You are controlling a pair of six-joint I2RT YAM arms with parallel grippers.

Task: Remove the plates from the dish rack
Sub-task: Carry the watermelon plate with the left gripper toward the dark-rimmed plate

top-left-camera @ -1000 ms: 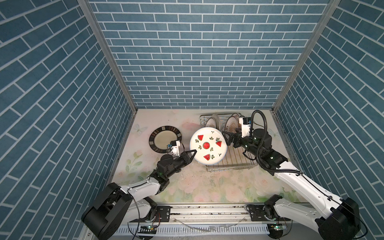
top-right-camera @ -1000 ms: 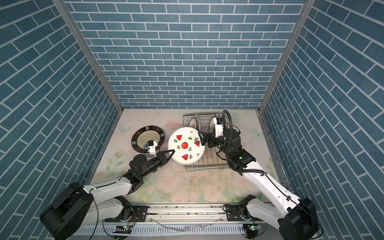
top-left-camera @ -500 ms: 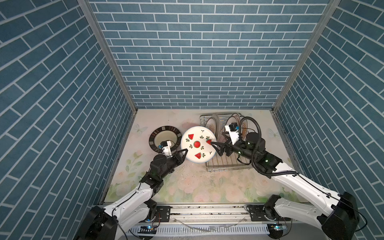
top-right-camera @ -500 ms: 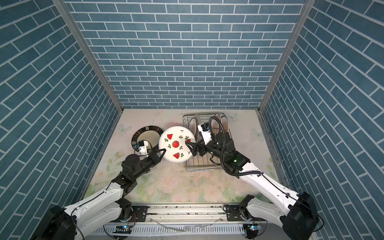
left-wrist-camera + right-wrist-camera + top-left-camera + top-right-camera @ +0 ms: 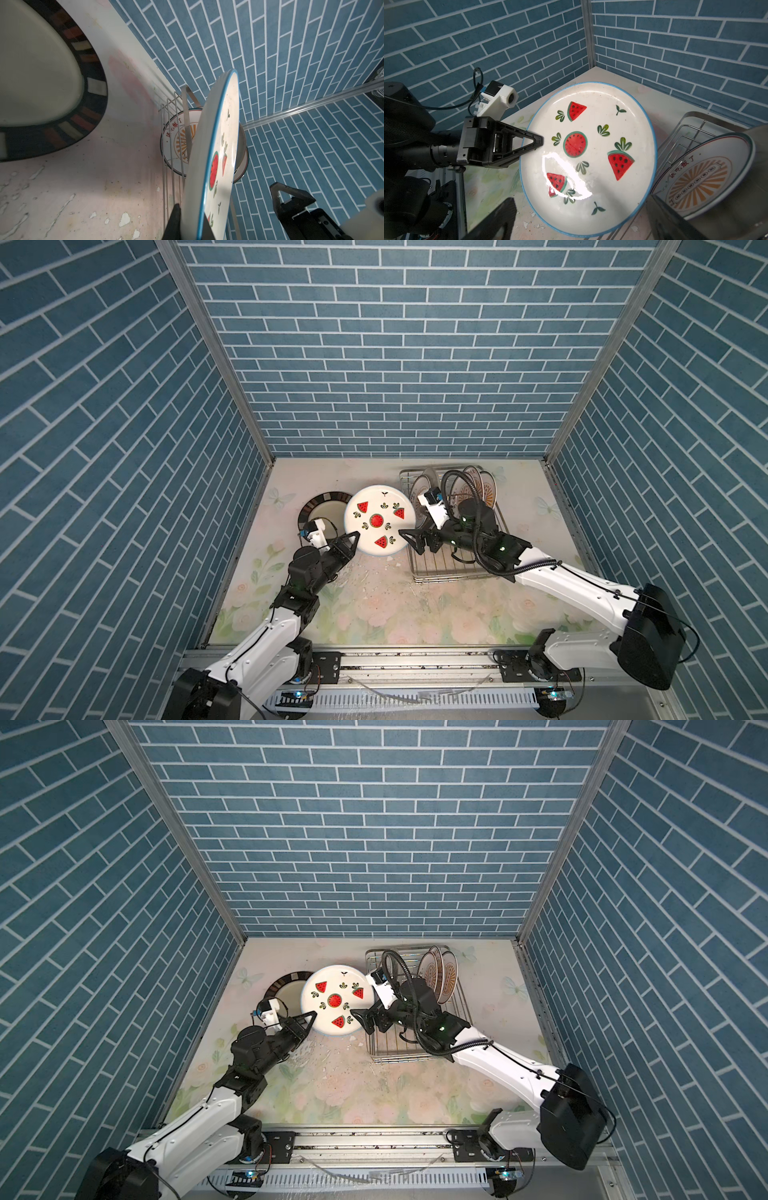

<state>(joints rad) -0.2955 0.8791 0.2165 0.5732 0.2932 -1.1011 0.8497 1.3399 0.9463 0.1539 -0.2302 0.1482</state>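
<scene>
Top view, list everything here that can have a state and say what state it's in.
watermelon plate, out of the dish rack, gripped at its rim.
left end effector, shut on the watermelon plate.
right end effector, open, holding nothing.
dark-rimmed plate, lying flat on the table.
sunburst plates, standing on edge in the dish rack.

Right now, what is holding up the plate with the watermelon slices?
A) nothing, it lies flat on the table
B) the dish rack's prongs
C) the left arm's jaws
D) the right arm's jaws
C: the left arm has its jaws shut on the rim of the watermelon plate, holding it tilted above the table, while the right arm has its jaws open, apart from it.
</scene>
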